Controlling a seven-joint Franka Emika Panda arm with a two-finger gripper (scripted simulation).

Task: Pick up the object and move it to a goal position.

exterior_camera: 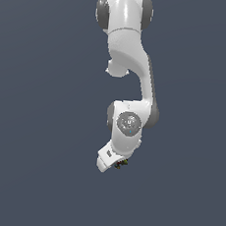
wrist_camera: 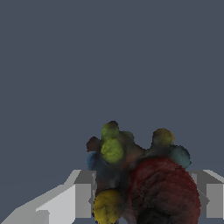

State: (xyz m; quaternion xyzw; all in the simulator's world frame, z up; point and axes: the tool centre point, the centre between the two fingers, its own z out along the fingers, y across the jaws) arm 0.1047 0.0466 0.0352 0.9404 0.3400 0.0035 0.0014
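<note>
Lumpy multicoloured object [wrist_camera: 140,179], apparently tool-gripped [wrist_camera: 144,194].

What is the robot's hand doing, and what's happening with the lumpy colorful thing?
gripper: fingers on either side of the object, closed in on it.
object: a dark clump with red, yellow, green and blue patches, sitting between the fingers.
arm: bent downward, gripper at its lower end.
</note>
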